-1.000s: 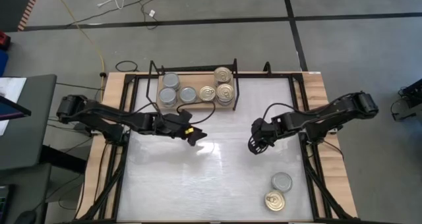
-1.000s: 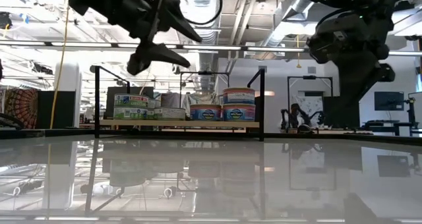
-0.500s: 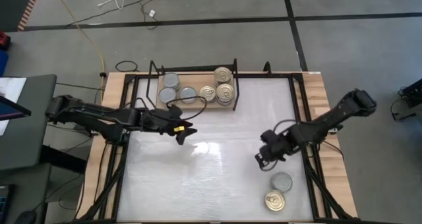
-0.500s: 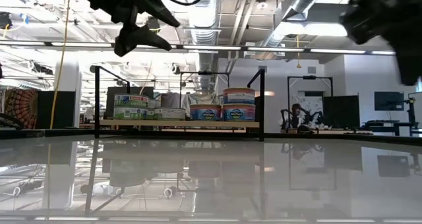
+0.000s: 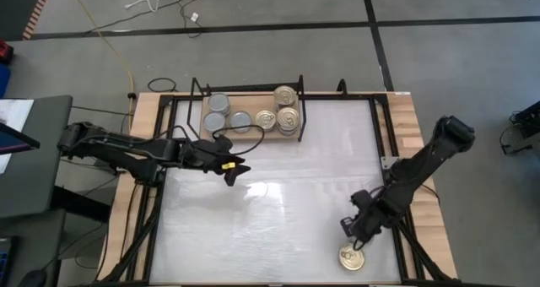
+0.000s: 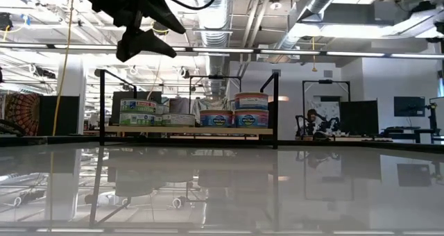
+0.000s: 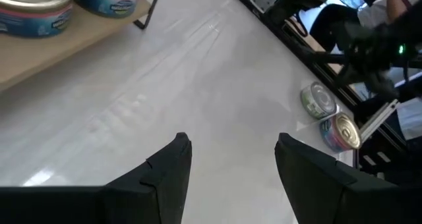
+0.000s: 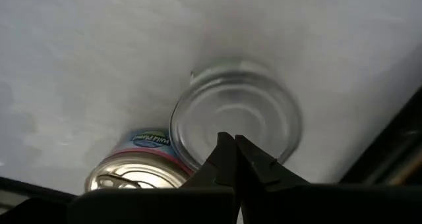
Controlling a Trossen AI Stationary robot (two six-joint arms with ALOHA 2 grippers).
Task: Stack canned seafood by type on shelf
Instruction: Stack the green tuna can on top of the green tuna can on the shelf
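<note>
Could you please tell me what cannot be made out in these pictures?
- High view: the silver-topped can by the gold-topped can is hidden under the right claw.
- Low view: the right claw is outside the picture.
- Right wrist view: the silver-topped can is blurred; contact cannot be judged.
- High view: labels on the shelf cans are too small.

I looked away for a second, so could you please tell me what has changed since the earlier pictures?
The right claw swung from mid-table down to the near right corner, closing, and now hangs shut over the silver-topped can, beside the gold-topped can. The left claw drew slightly back, open. The shelf cans stayed put.
</note>
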